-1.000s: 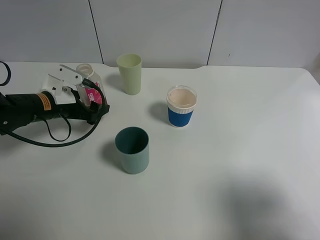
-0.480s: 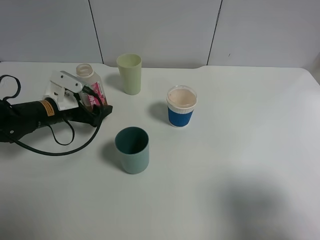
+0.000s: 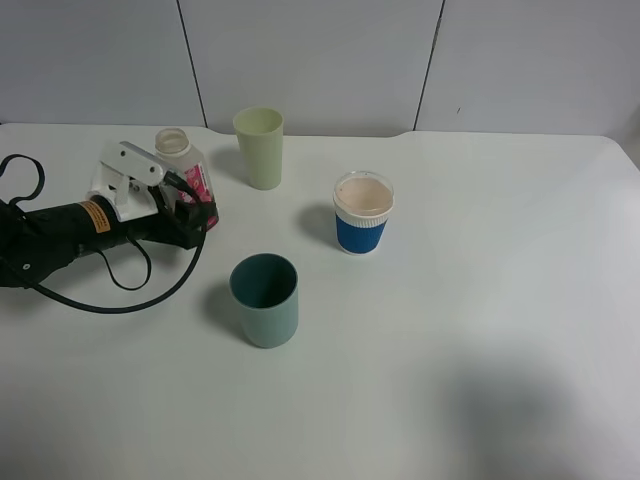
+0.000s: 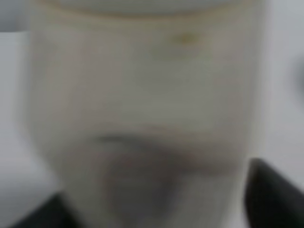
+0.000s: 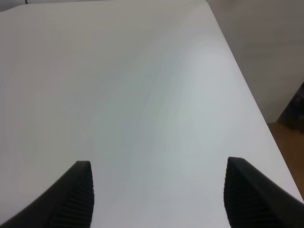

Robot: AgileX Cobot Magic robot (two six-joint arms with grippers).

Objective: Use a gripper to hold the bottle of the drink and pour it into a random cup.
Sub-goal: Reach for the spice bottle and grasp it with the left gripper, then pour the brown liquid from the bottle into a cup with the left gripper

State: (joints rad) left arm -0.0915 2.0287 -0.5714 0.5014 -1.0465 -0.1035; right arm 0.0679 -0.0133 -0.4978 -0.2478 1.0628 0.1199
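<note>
White tabletop [image 3: 500, 300], grey panelled wall [image 3: 320, 60] behind, left fingers [image 4: 273, 194] pinching bottle [image 3: 176, 148], right fingers [image 5: 71, 199] spread wide

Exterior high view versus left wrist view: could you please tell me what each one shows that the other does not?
Only exterior high: the teal cup, the yellow-green tumbler, the blue-sleeved paper cup, and the left gripper with its black body and cable. Only left wrist: a blurred close-up with dark fingertips at either side of the bottle; contact is unclear. Both: the bottle standing between the left gripper's jaws.
</note>
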